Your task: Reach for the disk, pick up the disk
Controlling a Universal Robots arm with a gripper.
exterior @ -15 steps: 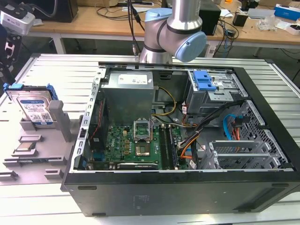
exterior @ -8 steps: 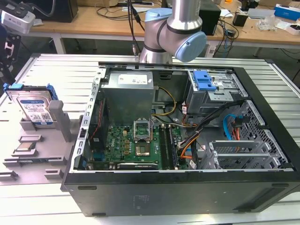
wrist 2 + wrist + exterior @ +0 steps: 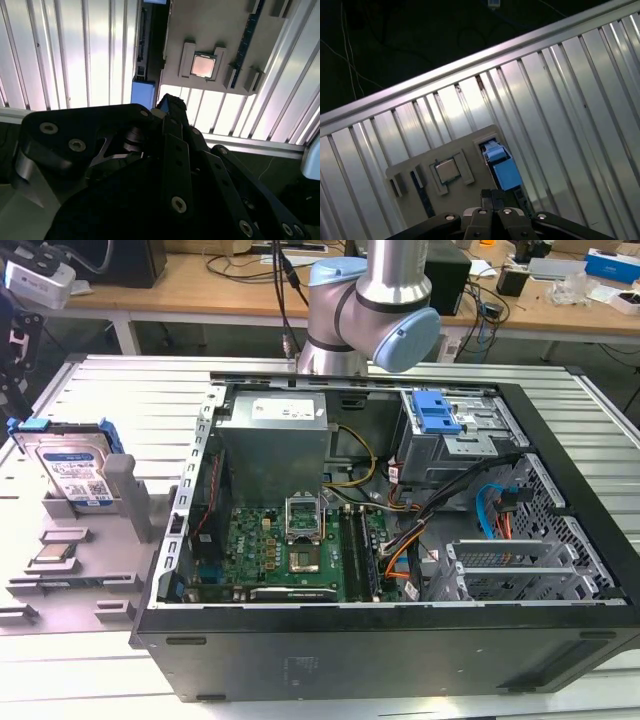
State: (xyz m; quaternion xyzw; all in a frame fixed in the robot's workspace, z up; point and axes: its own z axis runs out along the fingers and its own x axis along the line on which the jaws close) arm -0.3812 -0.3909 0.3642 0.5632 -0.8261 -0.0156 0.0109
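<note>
The disk (image 3: 68, 468) is a silver hard drive with a white-and-blue label and a blue bracket. It stands tilted in a grey holder (image 3: 100, 570) at the exterior view's left. Both wrist views look down on it edge-on, showing the disk's blue bracket (image 3: 501, 167) (image 3: 143, 92) at the holder's end. My gripper (image 3: 492, 196) (image 3: 171, 105) hangs well above the holder, close over the disk's blue end, apart from it. Its fingers are shut with nothing between them.
A small square processor chip (image 3: 55, 555) (image 3: 447, 171) (image 3: 204, 65) lies in the holder beside the disk. An open black computer case (image 3: 400, 650) fills the middle of the ribbed aluminium table (image 3: 100, 390). The arm's base (image 3: 365, 325) stands behind the case.
</note>
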